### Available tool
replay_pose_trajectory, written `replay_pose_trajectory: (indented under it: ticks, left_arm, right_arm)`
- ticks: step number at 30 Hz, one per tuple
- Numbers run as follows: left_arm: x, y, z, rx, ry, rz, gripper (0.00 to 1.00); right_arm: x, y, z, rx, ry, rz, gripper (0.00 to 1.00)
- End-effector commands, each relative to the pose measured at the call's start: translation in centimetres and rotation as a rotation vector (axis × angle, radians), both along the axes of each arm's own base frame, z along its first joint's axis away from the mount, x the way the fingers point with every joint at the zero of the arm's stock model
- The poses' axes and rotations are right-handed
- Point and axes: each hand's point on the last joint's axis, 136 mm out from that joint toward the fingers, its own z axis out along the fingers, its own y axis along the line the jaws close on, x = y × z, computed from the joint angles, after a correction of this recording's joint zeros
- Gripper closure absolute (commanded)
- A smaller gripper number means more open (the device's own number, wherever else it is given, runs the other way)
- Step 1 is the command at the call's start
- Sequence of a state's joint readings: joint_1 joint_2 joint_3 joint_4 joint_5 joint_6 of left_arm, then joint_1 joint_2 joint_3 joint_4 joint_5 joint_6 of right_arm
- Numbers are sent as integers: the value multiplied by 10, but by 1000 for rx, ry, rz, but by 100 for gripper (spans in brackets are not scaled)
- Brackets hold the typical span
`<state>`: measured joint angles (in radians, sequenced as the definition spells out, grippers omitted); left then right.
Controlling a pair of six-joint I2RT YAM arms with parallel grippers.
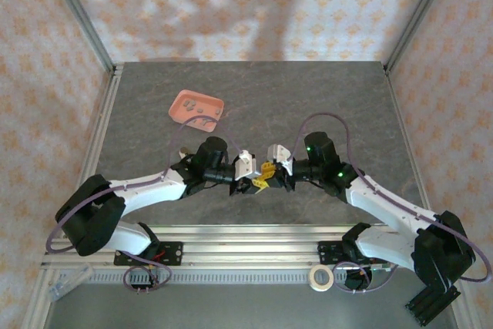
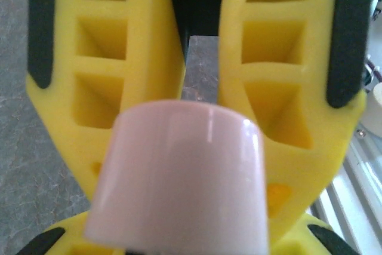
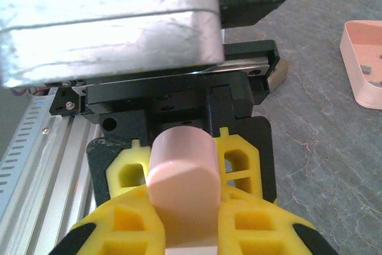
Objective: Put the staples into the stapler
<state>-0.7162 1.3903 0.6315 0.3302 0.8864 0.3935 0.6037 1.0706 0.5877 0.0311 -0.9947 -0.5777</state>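
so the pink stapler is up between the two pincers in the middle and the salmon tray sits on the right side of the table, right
Not quite. The salmon tray sits on the left side of the table, towards the far edge, as the top external view shows. The rest holds: the pink stapler is between the left pincer and the right pincer in the middle.

Lab rig, aluminium rail [image 1: 254,248], patterned enclosure walls [image 1: 231,5]

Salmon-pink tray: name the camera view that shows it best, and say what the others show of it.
Top external. The whole tray lies in frame there, seen from above with its rim complete and small grey staples inside. The right wrist view catches just a cropped corner of it at the frame's right edge.
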Motion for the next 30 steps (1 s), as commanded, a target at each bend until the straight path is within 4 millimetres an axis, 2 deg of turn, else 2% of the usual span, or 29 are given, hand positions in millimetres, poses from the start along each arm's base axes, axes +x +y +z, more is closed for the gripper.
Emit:
replay_pose_trajectory:
  ticks: [1, 5, 9, 12, 14, 16, 19, 22, 26, 30]
  left_arm:
    - [6, -5, 20, -72, -29, 37, 78]
    - [23, 6, 14, -42, -11, 187, 80]
    - [44, 20, 11, -17, 46, 375, 83]
    - [65, 35, 10, -10, 110, 566, 83]
    - [85, 53, 7, -12, 182, 765, 81]
    - [97, 67, 1, 13, 246, 904, 78]
    - [105, 75, -14, 111, 329, 1010, 72]
    - [112, 84, -30, 203, 412, 1135, 74]
    - [117, 82, -52, 267, 521, 1215, 80]
    - [122, 74, -70, 272, 598, 1287, 81]
  right_arm:
    - [2, 2, 13, 21, -22, -1, 93]
    - [14, -2, 13, 33, -31, -101, 86]
    - [35, -10, 16, 51, -22, -252, 66]
    - [62, -24, 15, 66, 31, -467, 55]
    - [87, -43, 11, 77, 101, -680, 51]
    - [100, -60, 3, 77, 154, -832, 49]
    - [108, -79, -13, 74, 174, -965, 48]
    - [109, -92, -25, 80, 192, -1047, 48]
    - [106, -97, -37, 68, 223, -1071, 48]
    - [104, -98, -42, 63, 246, -1078, 48]
